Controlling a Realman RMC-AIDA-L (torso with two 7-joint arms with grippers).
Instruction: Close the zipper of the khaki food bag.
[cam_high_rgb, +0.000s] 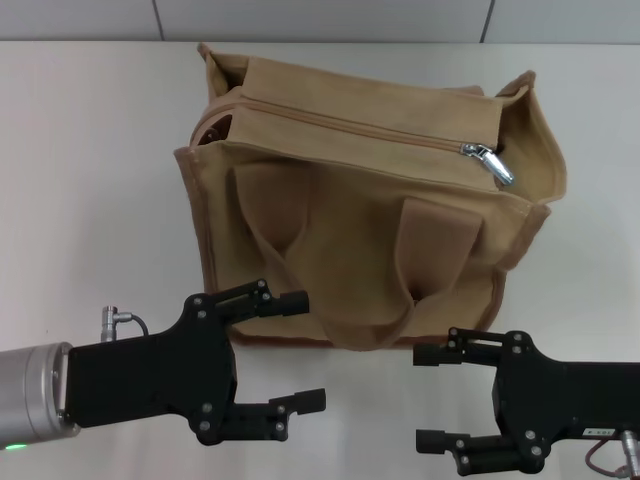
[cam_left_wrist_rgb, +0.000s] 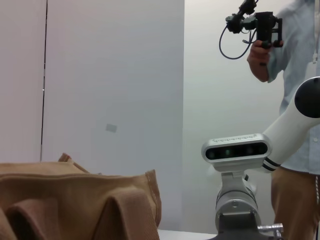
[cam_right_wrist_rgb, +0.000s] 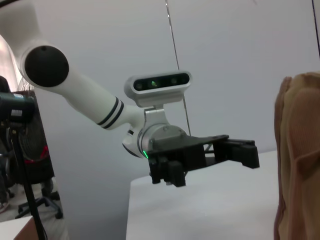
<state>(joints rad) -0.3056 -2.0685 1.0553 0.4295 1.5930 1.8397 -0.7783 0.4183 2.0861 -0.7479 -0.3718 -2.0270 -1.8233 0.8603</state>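
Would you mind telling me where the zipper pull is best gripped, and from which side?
Grip the silver pull tab, which lies flat, pointing toward the robot, at the bag's right end. It is thin, so the jaws should pinch its flat faces from above. The right gripper, open and nearer that end, seems better placed; the left gripper, also open, could steady the khaki food bag.
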